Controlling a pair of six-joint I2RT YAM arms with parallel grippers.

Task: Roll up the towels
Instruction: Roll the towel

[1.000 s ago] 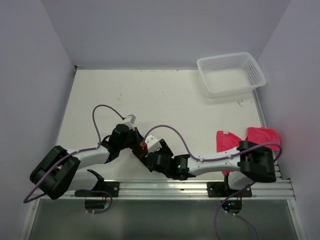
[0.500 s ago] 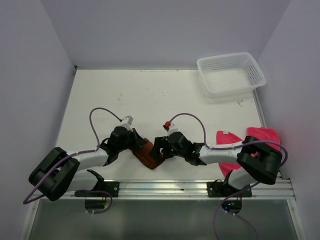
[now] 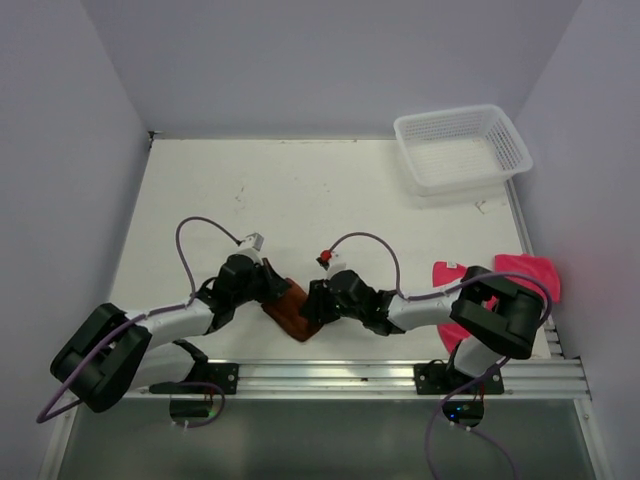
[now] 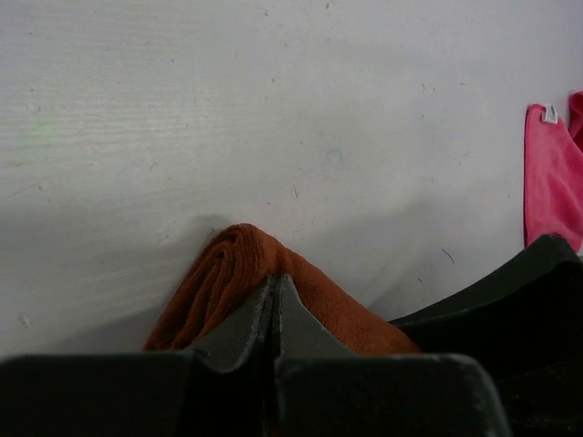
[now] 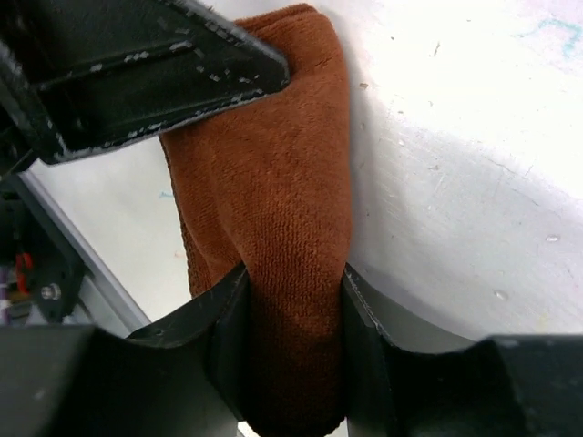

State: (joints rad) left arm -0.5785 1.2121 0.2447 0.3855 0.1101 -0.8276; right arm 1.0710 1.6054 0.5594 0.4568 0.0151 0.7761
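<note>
From above, the white mesh basket (image 3: 460,147) sits at the far right corner of the table (image 3: 300,190), well apart from the work. The pink towel (image 3: 525,272) lies crumpled at the right edge, with the right arm's shoulder and elbow over part of it. The rust-brown towel (image 3: 293,308) is a small bundle near the front rail (image 3: 330,372), between the two arms. Both arms lie low and folded inward. The left gripper (image 3: 272,295) and the right gripper (image 3: 312,303) meet at the bundle from opposite sides and hide most of it.

The left wrist view shows bare scuffed table beyond, with a strip of pink towel at the right edge (cut off by the frame). The left gripper's fingers (image 4: 260,314) are pressed together, their tips against a raised fold of the brown cloth. It cannot be told whether any cloth is pinched between them. A dark shape at lower right blocks that side.

In the right wrist view, the brown towel (image 5: 282,200) runs up the middle as a thick folded strip. The right gripper's two fingers (image 5: 228,319) clamp it from both sides. The left gripper's dark finger (image 5: 155,64) lies across its far end, and the rail shows dimly at lower left.
</note>
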